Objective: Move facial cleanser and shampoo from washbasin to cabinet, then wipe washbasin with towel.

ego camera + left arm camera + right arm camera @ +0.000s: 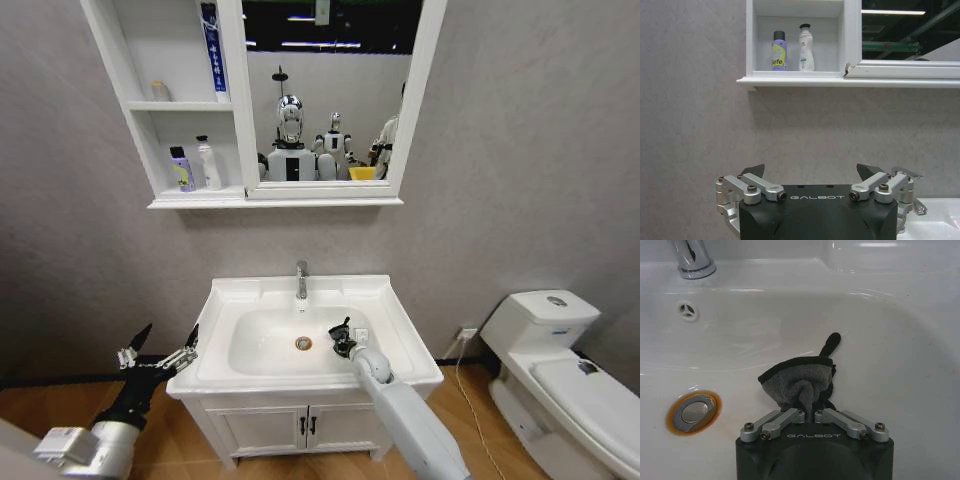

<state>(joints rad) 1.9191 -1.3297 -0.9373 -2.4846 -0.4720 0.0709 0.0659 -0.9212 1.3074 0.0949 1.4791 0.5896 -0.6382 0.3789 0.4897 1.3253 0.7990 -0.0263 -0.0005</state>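
I see the washbasin (395, 300) with 2 bottles already on the cabinet (140, 150) lowest shelf. My right gripper (808, 411) pinches the towel (797, 382) against the bowl's right slope; I should press lightly and sweep wide. The left gripper (160, 352) hangs spread beyond the basin's left edge. The towel hides the fingertips.

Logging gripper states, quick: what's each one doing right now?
Left gripper: open, holding nothing, beside the washbasin.
Right gripper: shut on the towel, inside the washbasin bowl.
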